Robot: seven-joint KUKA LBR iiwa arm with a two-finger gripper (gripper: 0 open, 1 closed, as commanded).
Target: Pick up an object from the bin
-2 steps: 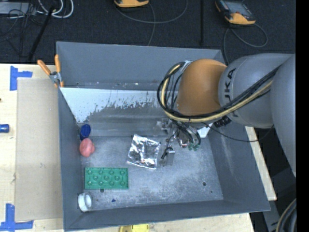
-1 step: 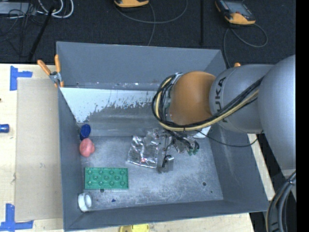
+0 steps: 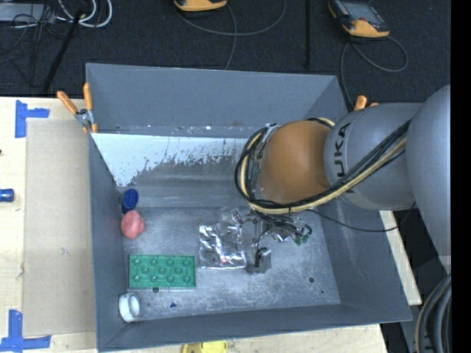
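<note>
My gripper point(image 3: 259, 256) reaches down to the bin floor right of the middle, under the arm's orange cover. It stands at the right edge of a crumpled, shiny silver foil wrapper point(image 3: 219, 244) that lies in the middle of the floor. I cannot make out whether it touches the wrapper. A flat green studded building plate point(image 3: 163, 271) lies to the left of the wrapper, towards the front.
A pink ball point(image 3: 132, 224) and a small blue cap point(image 3: 130, 198) sit by the left wall. In the front left corner lies a small white cylinder point(image 3: 129, 307). The arm comes in over the right wall, and its cover hides the floor behind the gripper.
</note>
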